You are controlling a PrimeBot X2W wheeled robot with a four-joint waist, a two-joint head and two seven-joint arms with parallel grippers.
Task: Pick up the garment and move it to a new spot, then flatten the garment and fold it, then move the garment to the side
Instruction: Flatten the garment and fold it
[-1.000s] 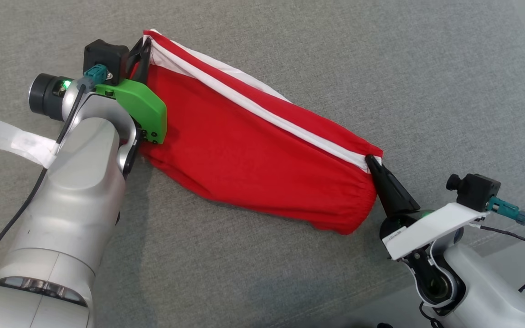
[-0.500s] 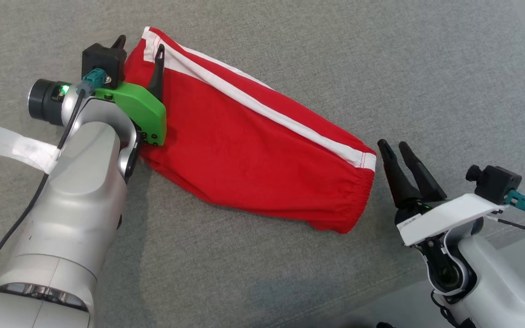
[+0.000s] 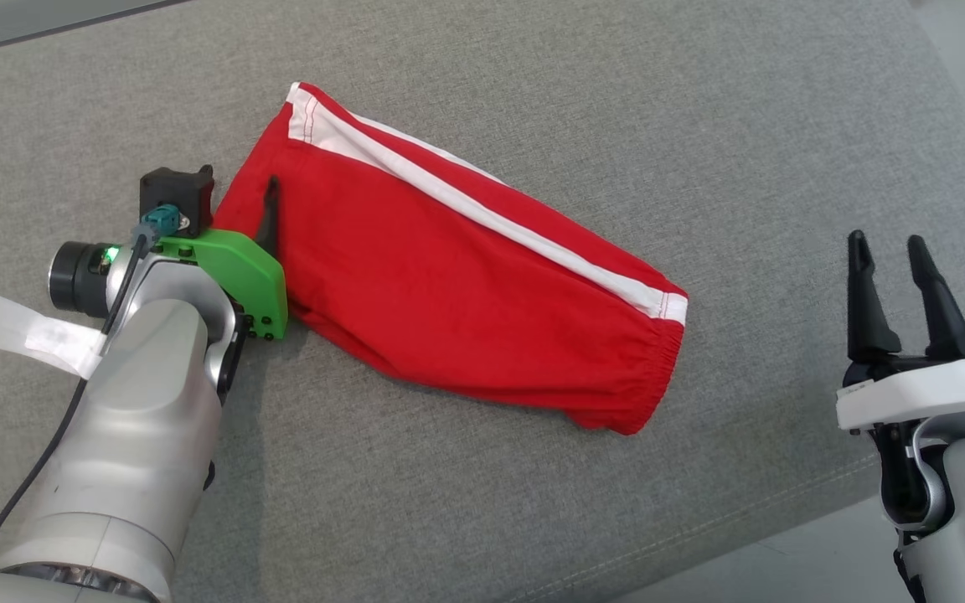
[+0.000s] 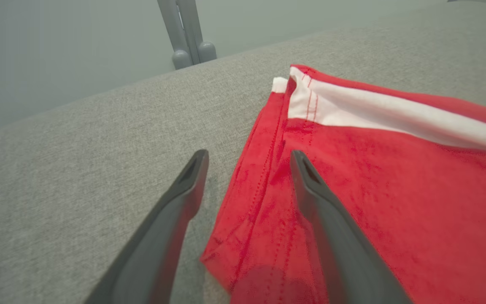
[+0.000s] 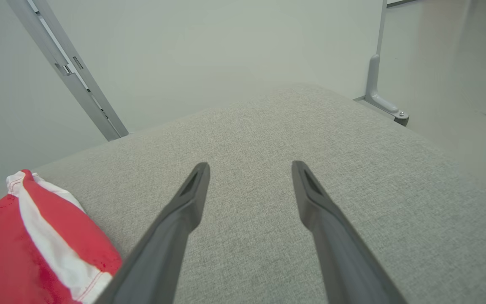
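Observation:
The garment (image 3: pixel 449 276) is a pair of red shorts with a white side stripe, folded into a long band that lies flat and slantwise on the grey cloth surface (image 3: pixel 700 126). My left gripper (image 3: pixel 235 177) is open at its upper left end. In the left wrist view the left gripper (image 4: pixel 248 154) straddles the garment's (image 4: pixel 395 190) hemmed edge, one finger over the red cloth and one over the grey, gripping nothing. My right gripper (image 3: pixel 888 241) is open and well clear, to the right of the waistband end. From the right wrist, the right gripper (image 5: pixel 250 165) is over bare surface, the garment (image 5: pixel 15 236) at lower left.
The surface's front edge (image 3: pixel 784 536) runs across the lower right, with pale floor beyond. Grey metal legs (image 4: pixel 188 33) stand past the far edge. A slanted rail (image 5: pixel 66 67) and a bracket (image 5: pixel 378 84) stand against the pale wall.
Both grippers have opened and let go of the garment's two ends. It now lies flat. The left arm has drawn back towards me; the right has swung away to the right.

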